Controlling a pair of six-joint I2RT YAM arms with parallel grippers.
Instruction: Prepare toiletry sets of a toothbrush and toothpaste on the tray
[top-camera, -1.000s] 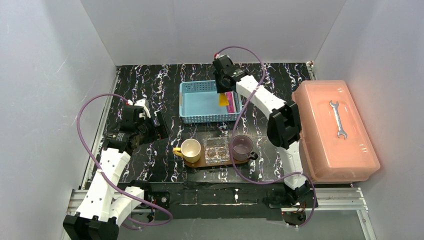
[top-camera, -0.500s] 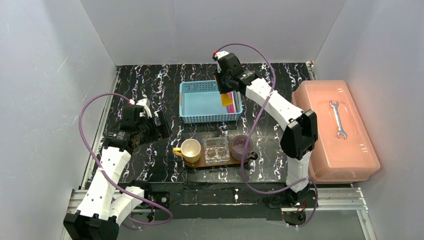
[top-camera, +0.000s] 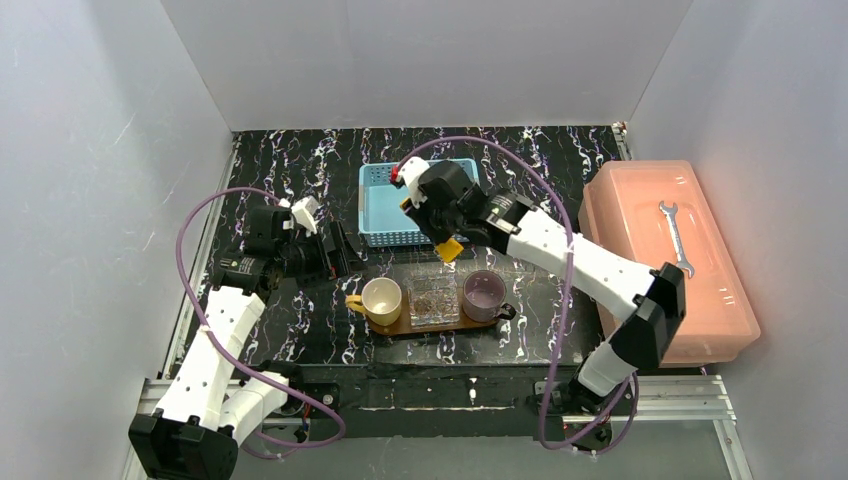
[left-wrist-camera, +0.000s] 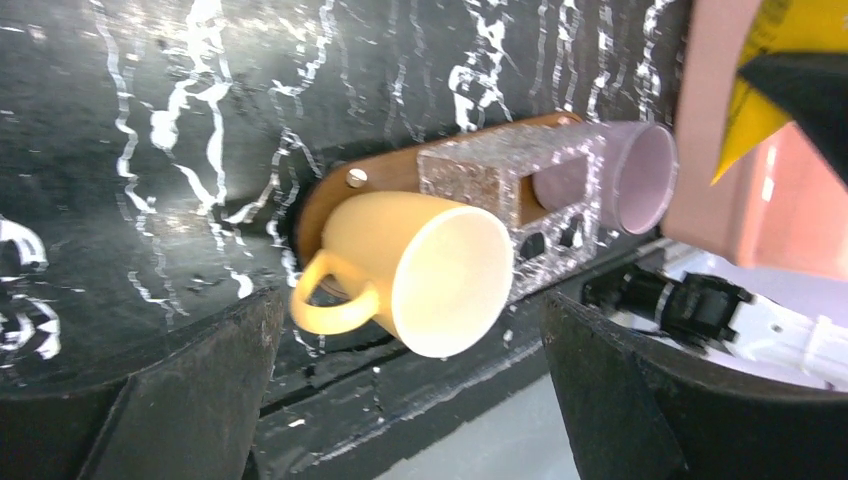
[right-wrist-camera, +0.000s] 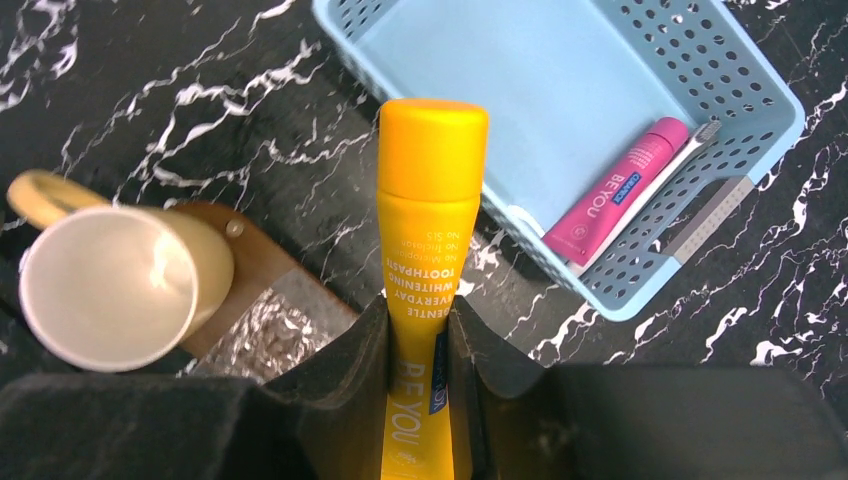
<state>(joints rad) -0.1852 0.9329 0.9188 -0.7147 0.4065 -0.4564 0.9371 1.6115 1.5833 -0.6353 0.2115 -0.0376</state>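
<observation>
On a black, white-veined table (top-camera: 290, 170) within plain white walls (top-camera: 430, 60): clamps the right gripper (right-wrist-camera: 420, 335) tight on the yellow toothpaste (right-wrist-camera: 430, 200), cap pointing away from the fingers; hangs it over bare marble, with the blue basket (right-wrist-camera: 560, 60) beyond the fingertips to the right and the brown tray (right-wrist-camera: 262, 268) with its cream cup (right-wrist-camera: 110, 285) to their left; shows the pink toothpaste (right-wrist-camera: 615, 190) and a toothbrush (right-wrist-camera: 668, 176) side by side in that basket; spreads the left gripper (left-wrist-camera: 410, 305) wide, holding nothing, facing the tray's cream cup, glittery block (left-wrist-camera: 500, 175) and mauve cup (left-wrist-camera: 640, 175).
</observation>
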